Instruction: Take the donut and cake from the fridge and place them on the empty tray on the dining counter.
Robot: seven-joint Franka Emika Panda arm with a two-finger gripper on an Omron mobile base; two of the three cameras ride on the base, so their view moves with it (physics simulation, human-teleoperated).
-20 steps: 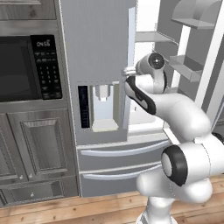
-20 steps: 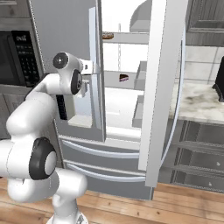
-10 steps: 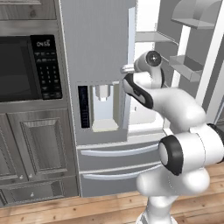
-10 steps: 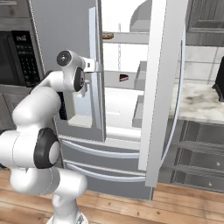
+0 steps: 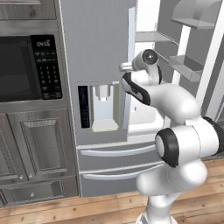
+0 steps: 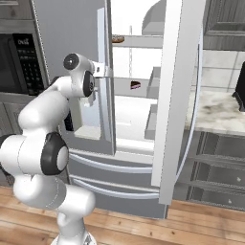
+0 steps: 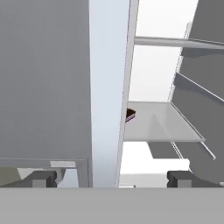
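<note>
L base view: fridge w/ right door swung open, left door shut; arm reaches toward the opening.

R base view: donut on top shelf, cake on the shelf below. Both untouched inside; marble tabletop to the right.

Hand view: gripper wide open, holding nothing, pointed at left door's edge. Cake peeks out past that edge on the glass shelf.

Progress, judging: early. Door's open, nothing picked, both pastries left to move to the tray.
</note>
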